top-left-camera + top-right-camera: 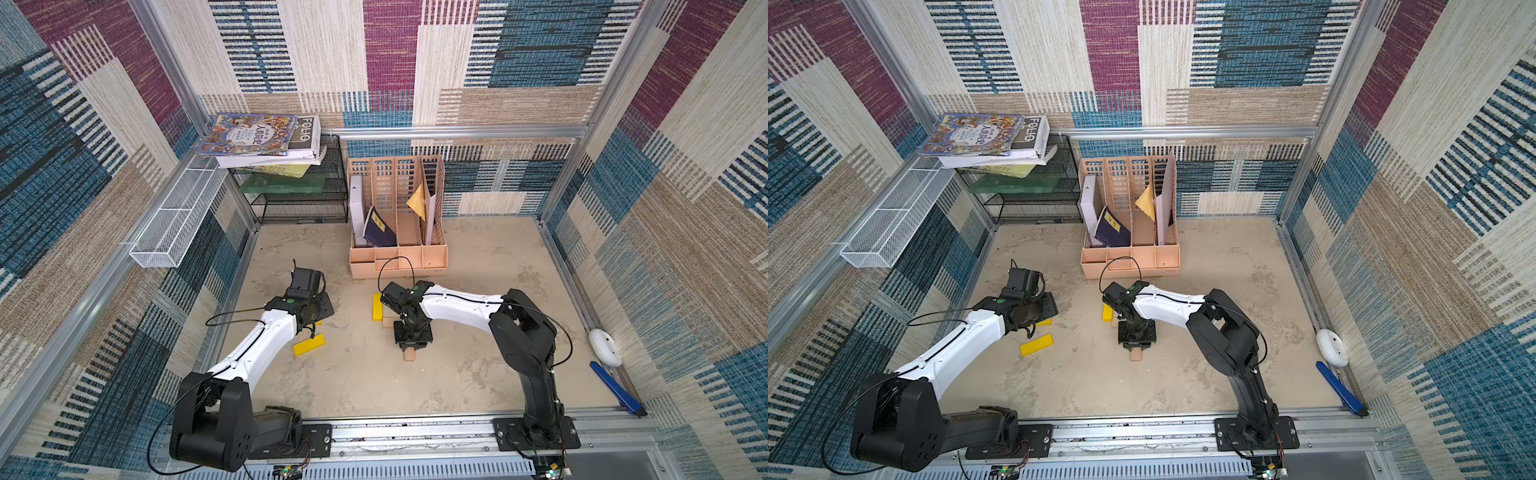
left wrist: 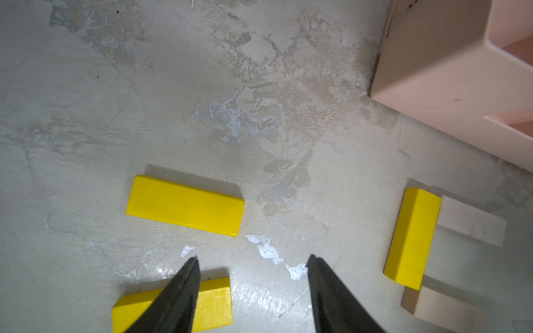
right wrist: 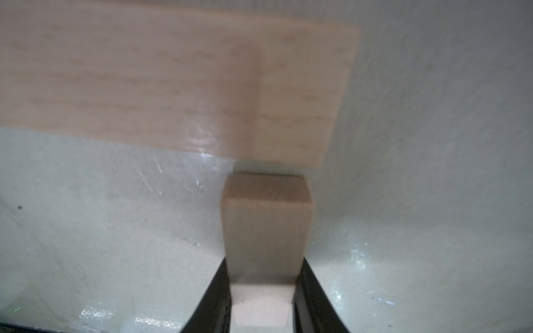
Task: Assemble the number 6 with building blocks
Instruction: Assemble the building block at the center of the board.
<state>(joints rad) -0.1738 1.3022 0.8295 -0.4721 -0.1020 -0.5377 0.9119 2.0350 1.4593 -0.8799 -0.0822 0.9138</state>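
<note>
Right gripper (image 3: 265, 269) is clamping pale plank (image 3: 266, 225) between its jaws — left gripper (image 2: 253, 258) is hanging open, short of yellow plank (image 2: 184, 206).

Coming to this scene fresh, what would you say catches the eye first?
Three bright yellow planks stand out on the pale table: two near the open left gripper, one at mid-table. There the right gripper is shut on a pale wood plank, its end close to another pale plank.

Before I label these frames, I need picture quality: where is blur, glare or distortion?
Right wrist view: the gripped pale plank and the flat plank beyond look soft; left wrist view: yellow planks sharp, glare on the table; both top views: sharp, evenly lit.
</note>
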